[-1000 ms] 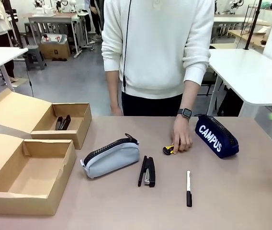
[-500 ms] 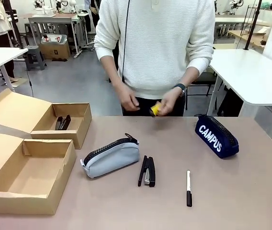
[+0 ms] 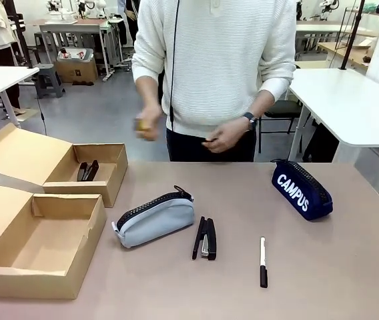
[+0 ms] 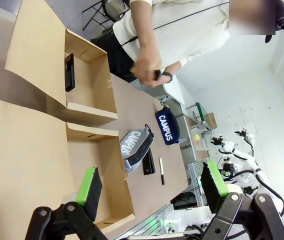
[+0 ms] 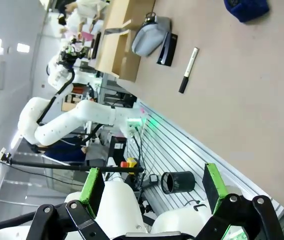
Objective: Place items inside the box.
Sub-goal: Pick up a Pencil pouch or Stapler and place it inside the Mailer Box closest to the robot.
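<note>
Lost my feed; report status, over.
Left gripper open, empty; right gripper open, empty. Utility knife in person's hand, not yet boxed. One stapler in far box. Hand near that box.

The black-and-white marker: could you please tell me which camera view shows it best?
The front view: the marker lies whole and unobstructed on the table, white barrel and black end plain. The right wrist view shows the marker whole, but slanted. The left wrist view shows the marker small and distant.

The grey-blue zip pouch [image 3: 153, 220], a black stapler [image 3: 205, 238] and the black-and-white marker [image 3: 263, 261] lie side by side toward the near edge of the desk [image 3: 349, 267]. The navy "CAMPUS" pouch [image 3: 301, 189] lies by the right edge. A second stapler [image 3: 87, 171] is inside the far box [image 3: 113, 185], at the left edge.
</note>
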Available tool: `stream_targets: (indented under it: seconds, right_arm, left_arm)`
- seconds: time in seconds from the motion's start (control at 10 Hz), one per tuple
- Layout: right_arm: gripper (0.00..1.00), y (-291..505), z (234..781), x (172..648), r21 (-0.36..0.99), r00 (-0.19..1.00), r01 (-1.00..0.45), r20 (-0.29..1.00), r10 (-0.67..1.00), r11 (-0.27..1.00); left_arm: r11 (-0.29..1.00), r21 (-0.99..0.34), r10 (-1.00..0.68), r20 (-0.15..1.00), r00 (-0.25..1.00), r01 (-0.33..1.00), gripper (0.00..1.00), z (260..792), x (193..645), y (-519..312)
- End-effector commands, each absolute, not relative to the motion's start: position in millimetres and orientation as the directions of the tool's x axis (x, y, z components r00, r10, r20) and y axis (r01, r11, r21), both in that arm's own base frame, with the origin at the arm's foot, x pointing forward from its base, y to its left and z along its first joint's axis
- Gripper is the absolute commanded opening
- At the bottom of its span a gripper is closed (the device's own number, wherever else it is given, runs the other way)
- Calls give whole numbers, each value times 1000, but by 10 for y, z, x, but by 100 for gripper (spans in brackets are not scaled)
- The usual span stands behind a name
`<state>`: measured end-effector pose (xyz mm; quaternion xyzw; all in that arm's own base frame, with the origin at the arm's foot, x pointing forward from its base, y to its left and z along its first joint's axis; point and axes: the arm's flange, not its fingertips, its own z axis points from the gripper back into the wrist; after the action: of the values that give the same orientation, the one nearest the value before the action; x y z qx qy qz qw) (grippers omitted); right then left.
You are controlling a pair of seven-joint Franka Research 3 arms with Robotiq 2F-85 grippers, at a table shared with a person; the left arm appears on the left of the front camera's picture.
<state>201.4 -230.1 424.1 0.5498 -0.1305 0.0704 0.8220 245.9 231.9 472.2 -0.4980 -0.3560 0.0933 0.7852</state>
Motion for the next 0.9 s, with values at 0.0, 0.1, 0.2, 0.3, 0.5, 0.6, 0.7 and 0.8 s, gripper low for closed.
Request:
stream_targets:
  seconds: [0.0,0.1,0.2,0.3,0.5,0.6,0.7,0.8]
  right_arm:
    - [100,-2287,4288,1985,887,951,-274,307,-33,373]
    - [100,-2287,4288,1985,887,951,-274,307,-33,373]
    - [100,-2298,4253,2002,886,956,-259,292,-28,385]
    - [100,-2231,4266,2046,867,957,-258,290,-9,426]
    - [100,-1963,4454,2284,786,957,-218,289,-32,578]
    - [100,-1679,4588,2560,691,962,-180,273,-23,700]
    - [100,-1402,4668,2828,580,968,-171,251,25,797]
    - [100,-1091,4690,3134,469,966,-199,239,94,860]
  left_arm:
    - [484,-842,499,490,715,239,100,4726,2474,2316]
    - [484,-842,499,490,715,239,100,4726,2474,2316]
    - [484,-842,499,490,715,239,100,4726,2474,2316]
    - [484,-842,499,490,715,239,100,4726,2474,2316]
    - [484,-842,499,490,715,239,100,4726,2474,2316]
    - [484,-842,499,490,715,239,100,4726,2474,2316]
    - [484,-842,499,490,715,239,100,4726,2474,2316]
    - [484,-842,499,490,715,239,100,4726,2474,2316]
